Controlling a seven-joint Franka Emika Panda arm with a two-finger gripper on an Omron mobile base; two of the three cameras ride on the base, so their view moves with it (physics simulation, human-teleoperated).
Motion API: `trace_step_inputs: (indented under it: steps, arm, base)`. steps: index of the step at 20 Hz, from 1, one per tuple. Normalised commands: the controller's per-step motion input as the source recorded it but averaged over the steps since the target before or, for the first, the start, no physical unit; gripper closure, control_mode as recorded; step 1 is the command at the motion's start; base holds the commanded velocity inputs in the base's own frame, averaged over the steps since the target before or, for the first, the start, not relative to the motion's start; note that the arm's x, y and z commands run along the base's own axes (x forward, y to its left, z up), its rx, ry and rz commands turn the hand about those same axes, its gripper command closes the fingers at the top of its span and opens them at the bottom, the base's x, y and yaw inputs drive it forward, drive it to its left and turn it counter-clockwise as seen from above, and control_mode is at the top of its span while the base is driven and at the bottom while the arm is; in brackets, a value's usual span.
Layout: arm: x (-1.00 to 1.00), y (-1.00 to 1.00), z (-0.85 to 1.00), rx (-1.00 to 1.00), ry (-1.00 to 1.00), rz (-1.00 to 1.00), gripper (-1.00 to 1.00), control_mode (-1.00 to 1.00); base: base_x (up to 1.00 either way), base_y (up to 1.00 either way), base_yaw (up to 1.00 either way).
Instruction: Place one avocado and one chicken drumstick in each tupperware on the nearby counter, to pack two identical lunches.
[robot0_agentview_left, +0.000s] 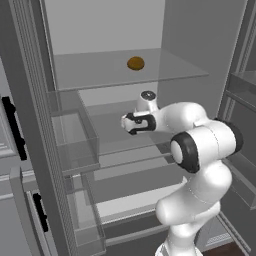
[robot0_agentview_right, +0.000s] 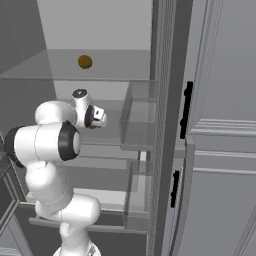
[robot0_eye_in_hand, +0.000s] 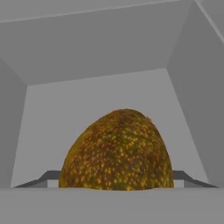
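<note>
Claw (robot0_agentview_left: 125, 123) inside fridge, at the middle shelf; avocado (robot0_eye_in_hand: 117, 151) sits right btwn its tips, filling the gap. Can't tell if clamped yet. Best squeeze centred, confirm grip before lifting. 2nd avocado (robot0_agentview_left: 135, 63) on shelf above claw.

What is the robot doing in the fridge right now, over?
Gripper reaching into fridge, jaws around an avocado, firm grip not confirmed. Second avocado on the glass shelf above. Nothing blocking, over.
</note>
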Motion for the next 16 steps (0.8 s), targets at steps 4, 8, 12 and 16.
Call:
trace_step_inputs:
  steps: [4,8,12,16]
  arm:
    - [-1.00,-0.01,0.48,0.09,-0.04,0.00,1.00,-1.00]
    - [-1.00,0.00,0.60,0.07,-0.12,0.00,1.00,-1.00]
    - [-1.00,0.00,0.67,0.03,-0.17,0.00,1.00,-1.00]
    - [-1.00,0.00,0.82,0.02,-0.09,0.00,1.00,-1.00]
  base:
    - [0.00,0.00,0.00]
    - [0.00,0.00,0.00]
    - [0.00,0.00,0.00]
    - [0.00,0.00,0.00]
